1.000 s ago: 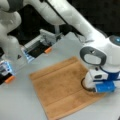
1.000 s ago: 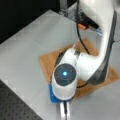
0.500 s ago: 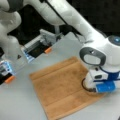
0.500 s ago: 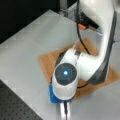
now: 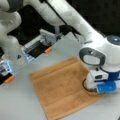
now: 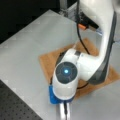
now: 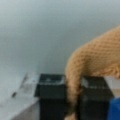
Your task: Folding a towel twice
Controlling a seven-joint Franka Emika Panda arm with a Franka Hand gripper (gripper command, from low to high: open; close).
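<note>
Jaws clenched on the towel (image 7: 100,55): in the wrist view its edge is pinched between my dark fingers (image 7: 51,97) above the grey bench (image 7: 37,32). In both front views the towel (image 5: 60,87) lies flat, unfolded, my gripper (image 5: 91,87) down at its edge toward a front view's right. I judge the first fold is only starting; it calls for a firm grip. No readable writing anywhere.

The towel (image 5: 63,87) lies flat, the claw (image 5: 93,90) at its right edge.
</note>
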